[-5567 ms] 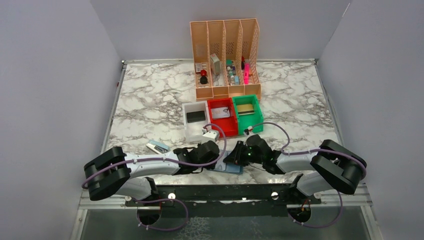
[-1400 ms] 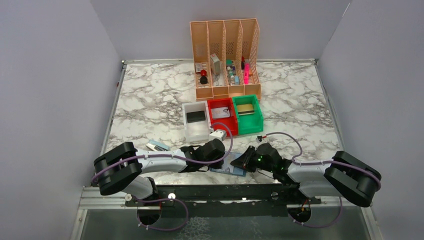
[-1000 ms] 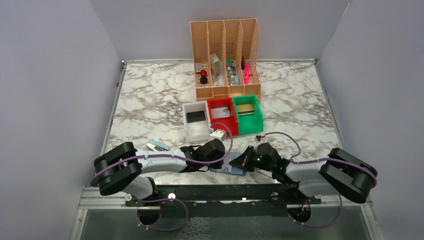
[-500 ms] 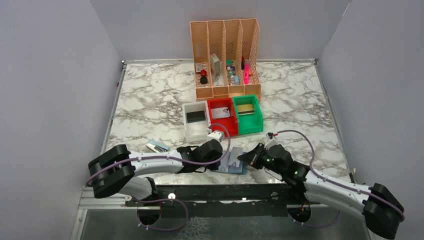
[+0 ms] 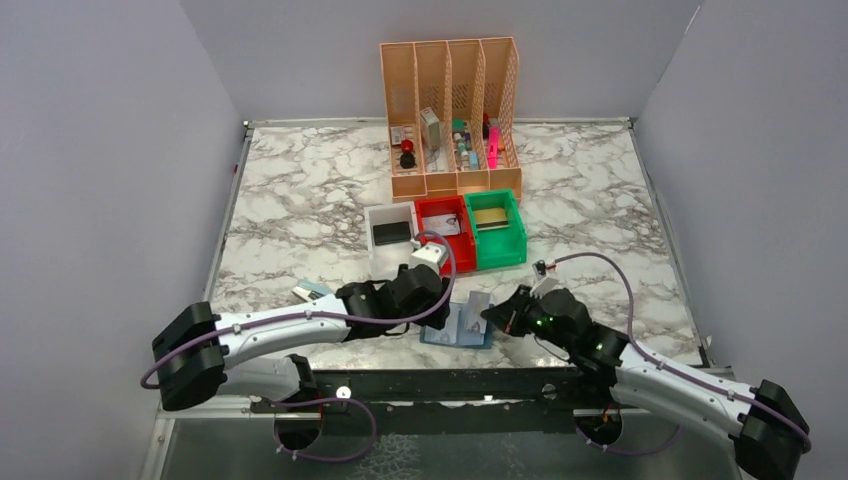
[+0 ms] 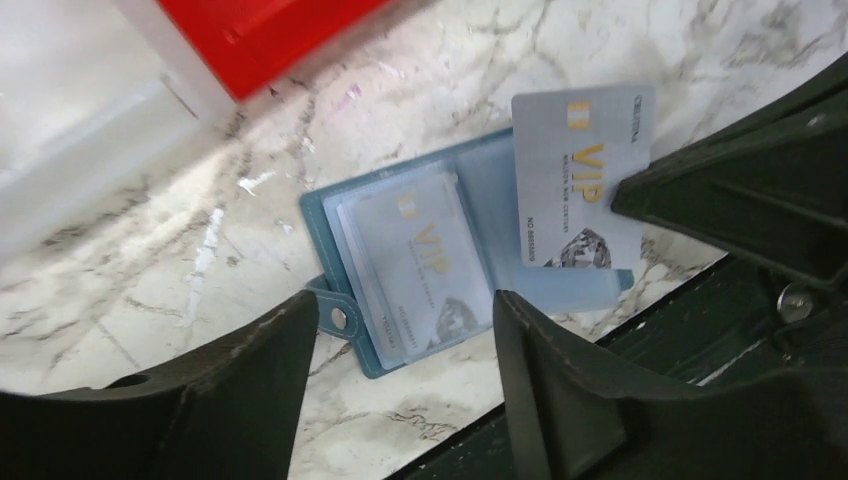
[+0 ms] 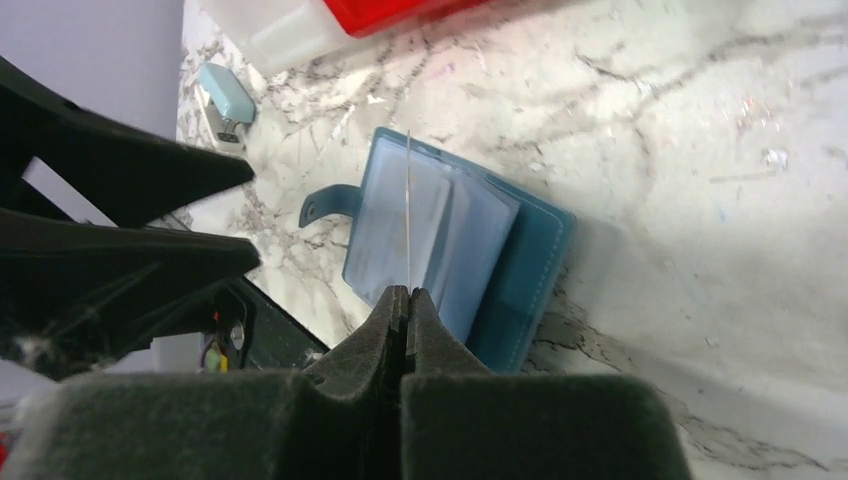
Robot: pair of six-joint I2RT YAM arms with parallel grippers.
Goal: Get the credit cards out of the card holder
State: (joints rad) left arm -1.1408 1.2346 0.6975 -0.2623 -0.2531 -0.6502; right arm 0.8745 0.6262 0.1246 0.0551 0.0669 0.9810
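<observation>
Marble-patterned table enclosed by plain walls.
The white, grey-veined tabletop (image 5: pixel 300 190) is bounded at its far edge and both side edges by matte lavender-grey walls (image 5: pixel 100 150). A black rail (image 5: pixel 440 385) runs along the near edge beside a silver metal frame (image 5: pixel 200 405). Lighting is even and diffuse.

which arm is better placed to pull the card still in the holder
Left, probably. The left gripper is open and hangs right over the open card holder, with the pocketed card below its gap. The right gripper is shut on the silvery card already out.
</observation>
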